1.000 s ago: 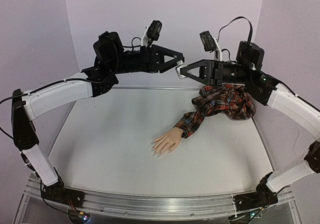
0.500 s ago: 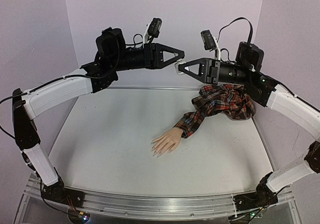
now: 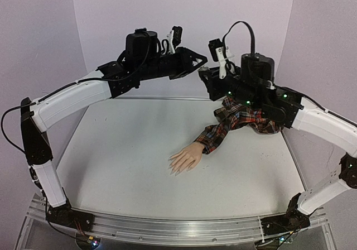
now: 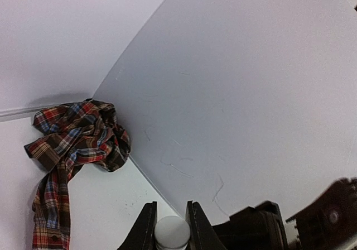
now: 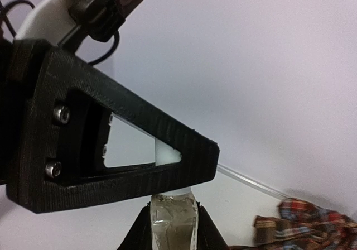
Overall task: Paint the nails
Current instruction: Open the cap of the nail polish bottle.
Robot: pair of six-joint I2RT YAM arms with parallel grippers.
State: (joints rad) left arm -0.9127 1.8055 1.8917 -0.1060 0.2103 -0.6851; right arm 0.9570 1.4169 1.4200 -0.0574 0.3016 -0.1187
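The left arm (image 3: 72, 96) arches high and reaches right, the left fingers (image 4: 146, 227) clamped on a white cap (image 4: 172, 231). Well below, on the desk (image 3: 122, 149), lies the mannequin hand (image 3: 188, 156), its nails (image 3: 175, 169) pointing near-left. The right arm (image 3: 318, 119) mirrors the left, the right fingers (image 5: 139, 236) gripping the clear bottle (image 5: 174, 222).
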